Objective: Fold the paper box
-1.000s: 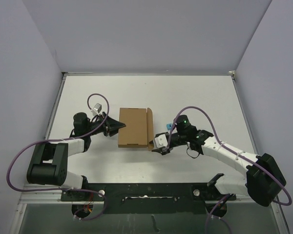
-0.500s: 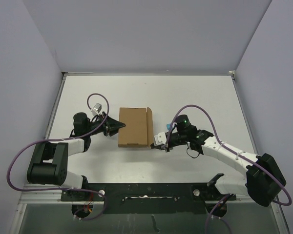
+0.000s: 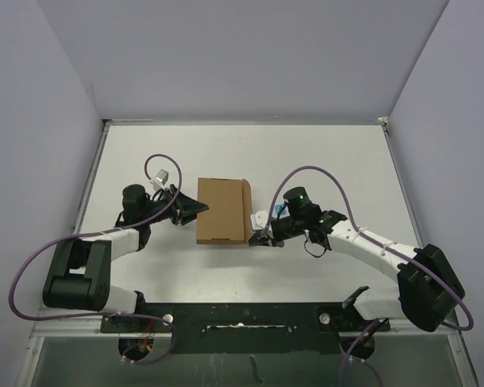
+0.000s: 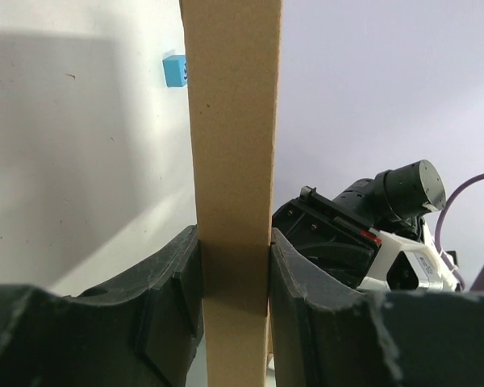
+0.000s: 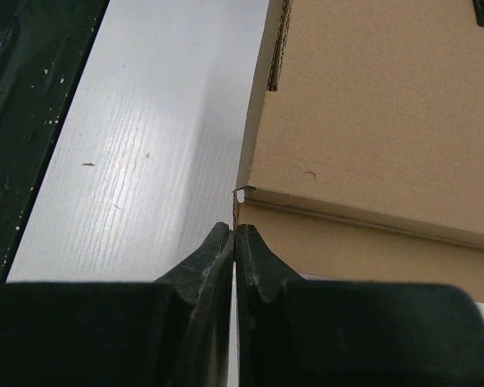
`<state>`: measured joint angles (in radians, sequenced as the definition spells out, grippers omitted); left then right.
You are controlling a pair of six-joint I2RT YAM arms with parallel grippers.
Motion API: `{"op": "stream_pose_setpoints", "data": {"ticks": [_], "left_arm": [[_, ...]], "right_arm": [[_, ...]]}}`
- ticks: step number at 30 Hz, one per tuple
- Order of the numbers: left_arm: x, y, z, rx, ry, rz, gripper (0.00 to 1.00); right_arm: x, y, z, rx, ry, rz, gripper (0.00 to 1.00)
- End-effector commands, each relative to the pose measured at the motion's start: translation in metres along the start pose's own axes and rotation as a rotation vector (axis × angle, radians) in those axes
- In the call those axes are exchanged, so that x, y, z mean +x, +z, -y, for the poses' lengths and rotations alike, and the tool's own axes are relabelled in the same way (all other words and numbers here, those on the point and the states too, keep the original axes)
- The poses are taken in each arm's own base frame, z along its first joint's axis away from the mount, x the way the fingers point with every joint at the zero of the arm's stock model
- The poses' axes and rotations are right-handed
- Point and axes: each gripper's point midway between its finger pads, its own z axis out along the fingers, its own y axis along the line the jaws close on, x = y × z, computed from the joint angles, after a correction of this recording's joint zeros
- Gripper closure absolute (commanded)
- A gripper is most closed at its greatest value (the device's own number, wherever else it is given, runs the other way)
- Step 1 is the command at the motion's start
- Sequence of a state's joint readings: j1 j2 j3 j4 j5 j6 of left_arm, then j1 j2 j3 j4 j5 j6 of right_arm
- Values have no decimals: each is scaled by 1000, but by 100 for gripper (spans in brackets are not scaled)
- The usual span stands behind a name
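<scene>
We judge the box (image 3: 222, 211), held up above the middle of the table (image 3: 323, 161), half folded, its right flap (image 3: 247, 208) untucked; the left gripper (image 3: 195, 208) clamps its left edge, and the right gripper (image 3: 258, 237) sits closed at its near right corner.

A white table (image 3: 323, 161) with a faint, streaky grain fills the middle of the scene. Plain lavender-grey walls (image 3: 242, 56) rise from the table's far, left and right edges. A tiny blue cube (image 4: 175, 70) sits on the table, a little right of its centre. A few small dark specks (image 5: 89, 164) dot the tabletop.
</scene>
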<state>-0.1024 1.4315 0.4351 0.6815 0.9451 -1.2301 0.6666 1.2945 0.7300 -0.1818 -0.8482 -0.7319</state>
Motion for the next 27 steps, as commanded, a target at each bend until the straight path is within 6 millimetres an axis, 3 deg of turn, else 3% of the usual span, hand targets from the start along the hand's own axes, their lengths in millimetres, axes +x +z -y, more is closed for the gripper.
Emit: {"op": "stream_pose_setpoints", "data": {"ticks": [1, 27], "left_arm": [[0, -2, 26, 33, 137, -15, 91], [0, 0, 27, -15, 168, -18, 92]], "right_arm": [[-26, -5, 23, 49, -34, 56, 99], [-9, 2, 34, 51, 166, 9, 100]]}}
